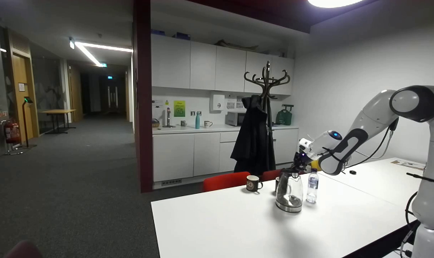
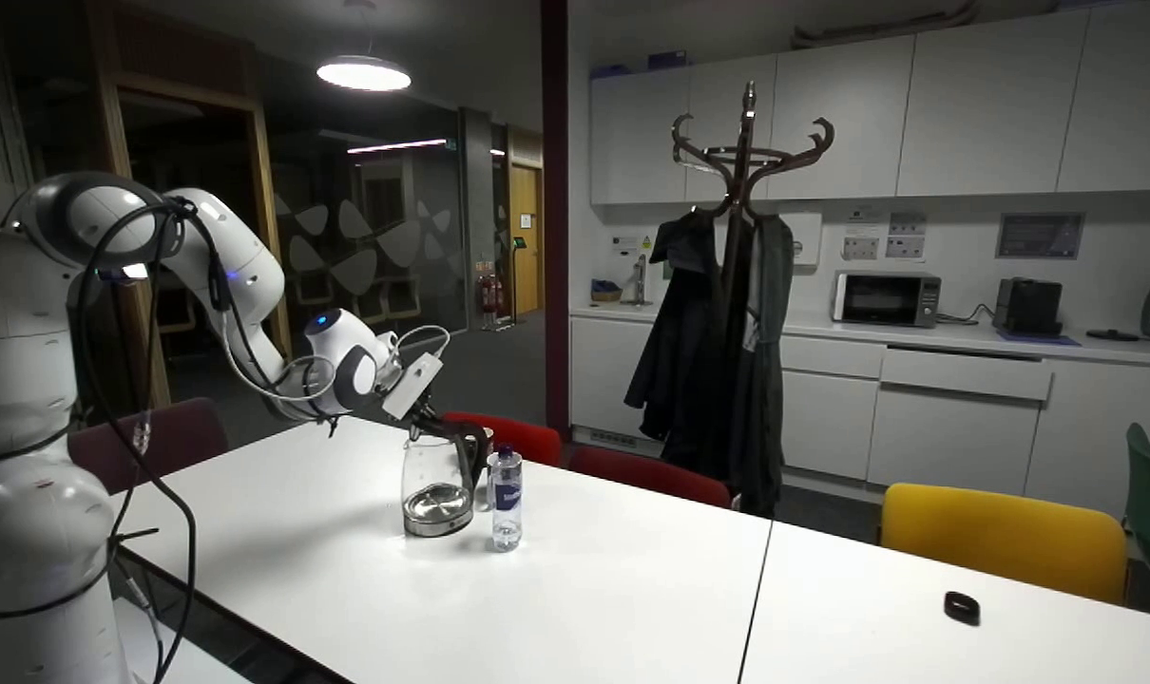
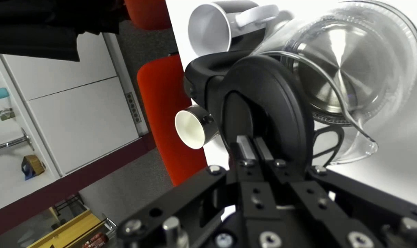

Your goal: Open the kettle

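we see kettle upright on bench, lid tilted up; gripper at lid, fingers close together, we can't tell if gripping it.

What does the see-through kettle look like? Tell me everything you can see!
The kettle has a clear, glass-looking body, a pointed spout, a shiny, metal-looking base and a black handle. Its black lid is tipped up on the handle side, so the top is open. It stands upright on the white table, near a water bottle. The gripper looks shut, right by the lid; I can't tell whether they touch.
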